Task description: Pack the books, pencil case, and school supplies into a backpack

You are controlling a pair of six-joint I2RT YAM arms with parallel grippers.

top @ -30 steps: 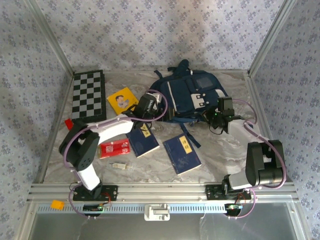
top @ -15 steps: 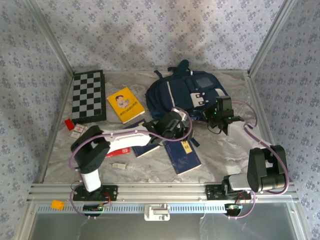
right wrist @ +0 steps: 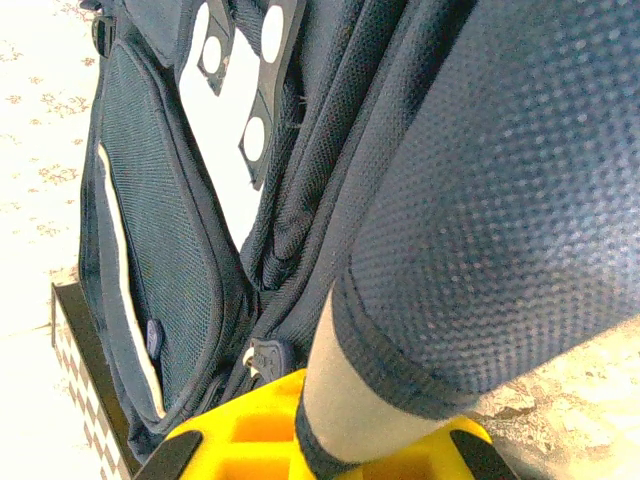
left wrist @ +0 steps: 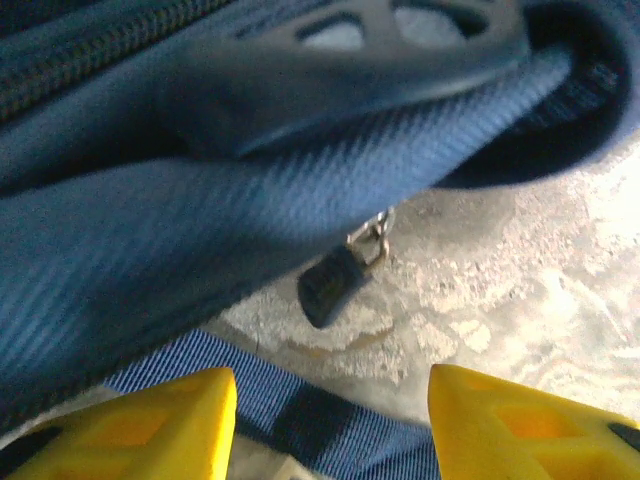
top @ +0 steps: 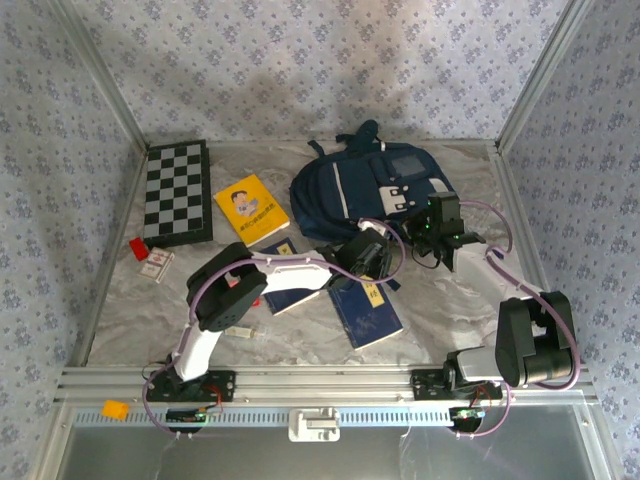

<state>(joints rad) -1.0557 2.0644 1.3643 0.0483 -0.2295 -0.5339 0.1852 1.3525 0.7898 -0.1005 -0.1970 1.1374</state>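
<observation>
From here the backpack [top: 370,190] reads as matt navy cloth: a ribbed weave close under my left hand [left wrist: 330,425], an open dimpled mesh on the padded strap [right wrist: 480,200] above my right hand [right wrist: 322,455], and a small dull metal ring on the zip pull [left wrist: 340,275], whose dark tab looks like plastic. The left hand's fingers [left wrist: 150,420] are smooth, satin yellow plastic, and the right's look the same. The bench [top: 450,300] has a pale marbled, matt stone-look top, the books [top: 370,320] have thin paper covers with little shine, and the rail [top: 330,382] along the near edge is bare brushed metal.
</observation>
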